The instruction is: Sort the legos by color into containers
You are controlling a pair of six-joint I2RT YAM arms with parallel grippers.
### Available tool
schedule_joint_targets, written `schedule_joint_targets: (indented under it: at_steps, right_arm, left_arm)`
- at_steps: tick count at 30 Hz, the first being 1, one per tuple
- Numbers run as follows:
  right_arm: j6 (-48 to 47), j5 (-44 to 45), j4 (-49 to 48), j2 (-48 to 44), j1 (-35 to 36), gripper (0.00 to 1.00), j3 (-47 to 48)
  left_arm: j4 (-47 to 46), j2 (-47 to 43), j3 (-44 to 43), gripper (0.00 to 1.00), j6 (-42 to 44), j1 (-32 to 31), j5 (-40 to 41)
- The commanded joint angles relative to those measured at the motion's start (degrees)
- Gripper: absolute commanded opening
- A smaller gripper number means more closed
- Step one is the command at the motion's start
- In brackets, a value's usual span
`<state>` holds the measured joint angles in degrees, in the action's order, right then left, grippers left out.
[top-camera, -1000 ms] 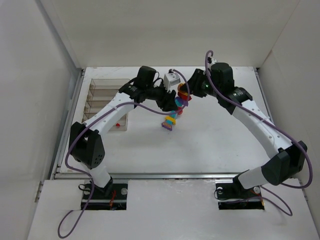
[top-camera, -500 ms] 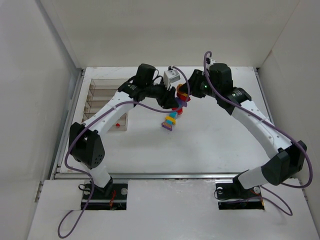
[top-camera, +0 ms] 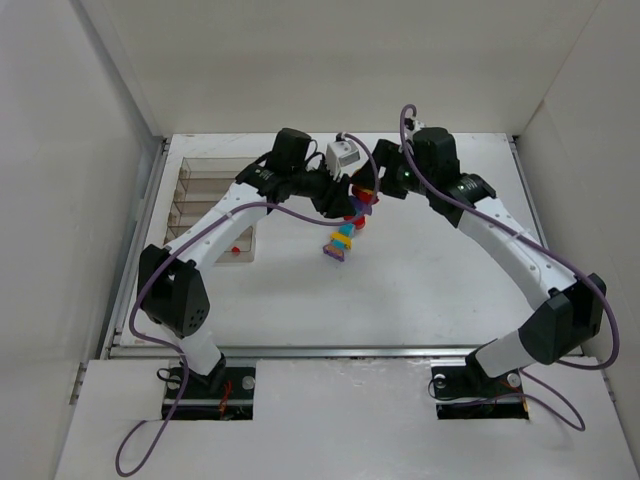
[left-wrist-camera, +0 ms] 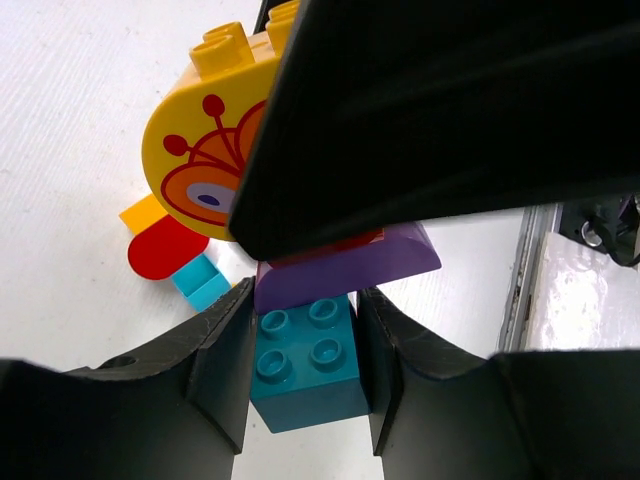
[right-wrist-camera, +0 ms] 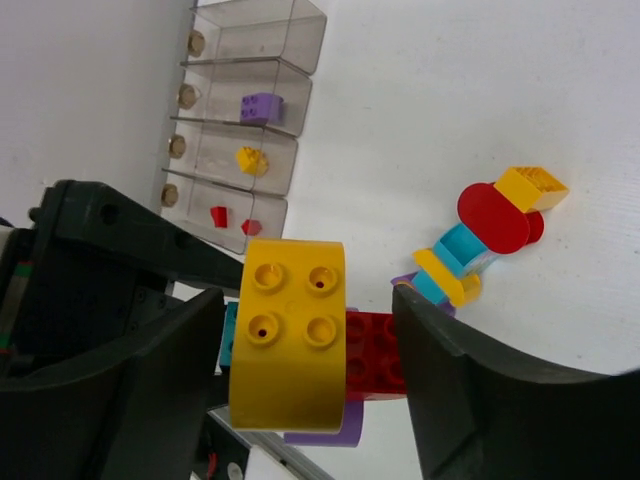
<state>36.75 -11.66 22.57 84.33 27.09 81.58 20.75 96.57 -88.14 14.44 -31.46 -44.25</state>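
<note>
A short stack of legos hangs above the table: a teal brick (left-wrist-camera: 300, 385), a purple piece (left-wrist-camera: 345, 270), a red brick (right-wrist-camera: 375, 355) and a rounded yellow brick (right-wrist-camera: 290, 340). My left gripper (left-wrist-camera: 305, 330) is shut on the teal brick at one end. At the other end my right gripper (right-wrist-camera: 308, 300) stands open around the yellow brick, with a clear gap on one side. In the top view both grippers meet at the stack (top-camera: 362, 200). Another joined string of legos (top-camera: 343, 240) lies on the table below. The container (right-wrist-camera: 305, 45) holds a purple lego (right-wrist-camera: 262, 106), a yellow one (right-wrist-camera: 250, 159) and red ones (right-wrist-camera: 218, 215).
The clear container (top-camera: 210, 205) lies at the table's left side near the wall. White walls enclose the table on three sides. The lying string shows red, cyan and yellow pieces (right-wrist-camera: 480, 240) just in front of the held stack.
My right gripper's jaws have opened off the yellow brick, and that arm has shifted slightly left. The left gripper keeps its hold on the teal brick.
</note>
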Motion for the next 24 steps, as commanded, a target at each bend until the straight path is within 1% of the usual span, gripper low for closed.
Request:
schedule_joint_targets:
  at_steps: [1, 3, 4, 5, 14, 20, 24]
  right_arm:
    - [-1.1, -1.3, -0.5, 0.4, 0.5, 0.74, 2.1]
    - [-1.1, -0.7, 0.0, 0.4, 0.5, 0.84, 2.1]
    - [-1.1, -0.1, 0.0, 0.4, 0.5, 0.94, 2.1]
    - [-1.1, -0.1, 0.0, 0.4, 0.5, 0.99, 2.1]
    - [-1.1, 0.4, 1.6, 0.4, 0.5, 0.99, 2.1]
    - [-1.1, -1.8, 2.1, -0.3, 0.5, 0.99, 2.1]
    - [-0.5, -3.9, 0.7, -0.8, 0.5, 0.99, 0.8]
  left_arm:
    - [-0.9, -1.5, -2.7, 0.00, -0.3, -0.1, -0.8]
    - [-0.9, -1.5, -2.7, 0.00, -0.3, -0.1, 0.3]
    - [-0.9, -1.5, -2.7, 0.00, 0.3, -0.1, 0.3]
    - [-0.9, -1.5, -2.7, 0.00, 0.3, -0.1, 1.0]
    - [-0.9, -2.5, -2.7, 0.00, 1.4, -0.1, 2.8]
    - [-0.9, -3.1, -1.5, 0.00, 1.9, -0.1, 3.4]
    - [-0.9, -3.1, -0.9, 0.00, 1.9, -0.1, 4.0]
